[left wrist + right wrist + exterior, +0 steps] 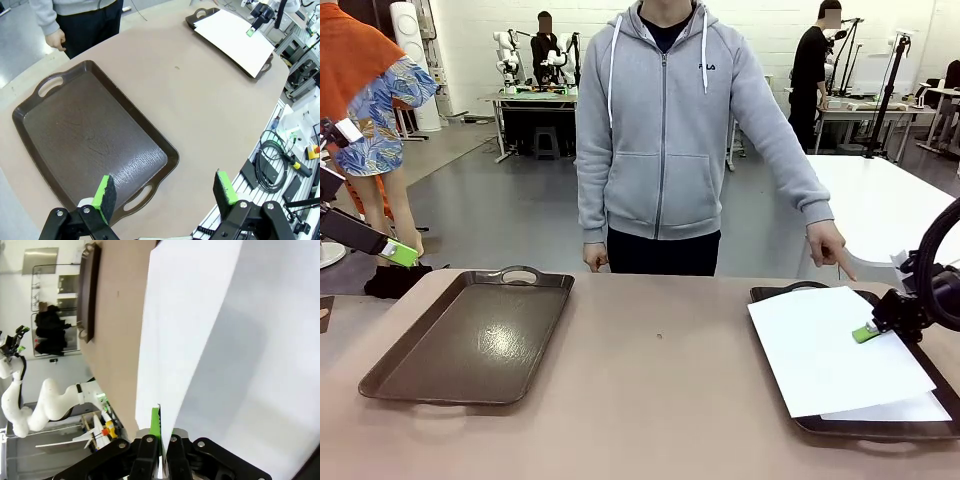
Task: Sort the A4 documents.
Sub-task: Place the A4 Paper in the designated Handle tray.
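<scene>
White A4 documents (825, 345), thin blank rectangular paper sheets, lie stacked in the dark brown handled tray (880, 428) directly under the right gripper (866, 332). That gripper is fully closed, its green pads pressed together on the right-hand edge of the top sheet; in the right wrist view the paper's edge runs straight into the pinched fingers (155, 426) and the sheet (225, 350) spreads away from them, its near part bowed upward. A second sheet (905, 410) peeks out below the top one, towards the robot from the gripper. No print can be made out on the paper.

Just beyond the right gripper, a person's hand (828, 243) points a finger down at the far edge of that tray. The person wears a grey zip hoodie (665, 120) with a small dark "FILA" logo on the chest.

The left gripper (165, 192) hangs with its jaws spread wide and nothing between them, above the near corner of a second dark brown handled tray (95, 140), whose glossy floor is bare. The beige worktop (660, 380) stretches from that tray across to the tray with the documents, which sits well apart from the left gripper, on the far side in its wrist view.
</scene>
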